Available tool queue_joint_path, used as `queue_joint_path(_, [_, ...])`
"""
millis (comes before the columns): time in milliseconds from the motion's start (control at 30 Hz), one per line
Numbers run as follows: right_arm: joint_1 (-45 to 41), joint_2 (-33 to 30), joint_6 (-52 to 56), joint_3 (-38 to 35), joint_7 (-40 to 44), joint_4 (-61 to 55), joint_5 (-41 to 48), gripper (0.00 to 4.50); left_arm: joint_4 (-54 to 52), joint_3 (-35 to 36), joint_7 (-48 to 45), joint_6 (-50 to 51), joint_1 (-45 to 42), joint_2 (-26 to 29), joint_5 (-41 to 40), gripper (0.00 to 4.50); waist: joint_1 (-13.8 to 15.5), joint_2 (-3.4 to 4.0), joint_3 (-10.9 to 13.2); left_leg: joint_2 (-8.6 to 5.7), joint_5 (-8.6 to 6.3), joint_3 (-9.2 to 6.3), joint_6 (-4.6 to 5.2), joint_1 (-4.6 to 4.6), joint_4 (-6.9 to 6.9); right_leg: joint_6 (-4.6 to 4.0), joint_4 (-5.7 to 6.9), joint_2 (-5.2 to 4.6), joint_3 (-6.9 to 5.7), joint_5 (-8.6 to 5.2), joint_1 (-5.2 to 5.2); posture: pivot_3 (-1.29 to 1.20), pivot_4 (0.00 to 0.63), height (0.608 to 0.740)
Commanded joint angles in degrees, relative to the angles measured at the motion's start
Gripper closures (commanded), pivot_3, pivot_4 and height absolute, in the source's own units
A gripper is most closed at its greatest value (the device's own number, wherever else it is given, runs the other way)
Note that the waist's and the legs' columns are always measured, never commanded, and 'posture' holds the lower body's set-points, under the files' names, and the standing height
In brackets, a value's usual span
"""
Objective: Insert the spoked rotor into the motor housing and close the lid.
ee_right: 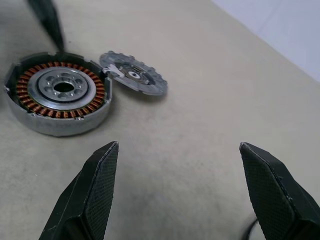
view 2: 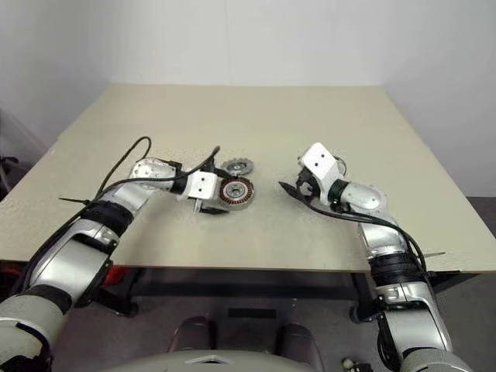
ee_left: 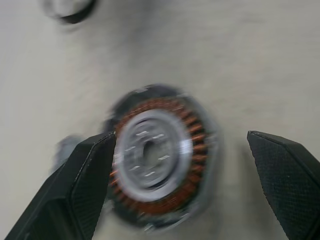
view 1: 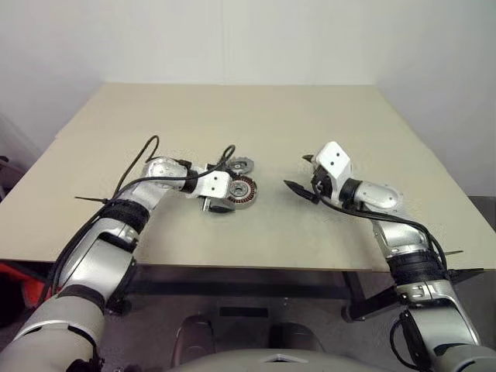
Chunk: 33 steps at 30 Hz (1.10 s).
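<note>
Left gripper point(ee_left: 177, 185) hangs over the motor housing point(ee_right: 59, 99), fingers spread wide, gripping nothing. Spoked rotor point(ee_right: 62, 88) apparently sits inside the copper windings, though the left wrist view is blurred. Right gripper point(ee_right: 182, 192), fully open and empty, is off to the right above the table point(view 1: 256, 116). Lid point(ee_right: 134, 76) lies just beyond the housing, one edge seemingly resting on its rim.

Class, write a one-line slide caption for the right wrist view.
Open right gripper faces the housing, rotor seated inside, lid beside it.
</note>
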Motion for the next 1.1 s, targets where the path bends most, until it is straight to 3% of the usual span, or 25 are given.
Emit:
queue_joint_path(33, [1.0,-1.0,1.0,-2.6,-1.7,-4.9,1.4,0.15,4.0,-0.6,-5.5,-4.6,-4.3,0.2,0.2,0.08,0.1,0.0,0.0,0.01,0.0,0.0,-0.01,0.0,0.0,0.0,0.01,0.0,-0.01,0.0,0.0,0.0,0.0,0.74])
queue_joint_path(333, [6.3,-0.4,3.7,-4.0,-5.4,-11.1,1.6,0.15,17.5,-2.0,-5.3,-10.6,-13.7,-0.3,6.9,0.08,1.8,-0.01,0.0,0.01,0.01,0.0,-0.01,0.02,0.0,0.0,0.01,-0.04,0.0,0.0,0.01,0.0,0.0,0.74])
queue_joint_path(733, [9.0,0.5,5.5,-4.0,-9.5,-14.7,1.9,0.15,22.8,-2.0,-3.3,-12.1,-17.9,-4.5,11.6,0.08,2.8,-0.02,0.0,0.01,0.01,-0.01,0.0,0.02,0.0,0.02,0.02,-0.15,0.0,0.0,0.02,0.0,0.0,0.74])
queue_joint_path(833, [9.4,0.7,5.6,-4.2,-10.2,-15.1,2.0,0.15,23.5,-2.2,-2.7,-11.9,-18.6,-4.9,12.9,0.65,2.8,-0.02,0.0,0.0,0.01,-0.01,0.0,0.02,-0.01,0.02,0.01,-0.15,0.0,0.0,0.02,0.0,0.0,0.74])
queue_joint_path(967, [9.8,0.7,5.8,-4.3,-10.8,-15.7,2.2,0.15,24.1,-3.0,-1.2,-11.7,-19.2,-5.1,15.2,1.98,2.8,-0.02,0.0,0.0,0.01,-0.01,-0.01,0.03,-0.01,0.02,0.01,-0.15,-0.01,0.0,0.02,0.0,0.0,0.74])
queue_joint_path(1100, [10.2,0.7,5.9,-4.4,-11.5,-16.1,2.3,0.15,24.4,-3.1,-1.6,-12.1,-19.2,-5.5,16.1,1.98,2.8,-0.02,0.0,0.01,0.01,-0.02,0.0,0.02,-0.01,0.02,0.01,-0.16,-0.01,0.0,0.02,0.0,0.0,0.74])
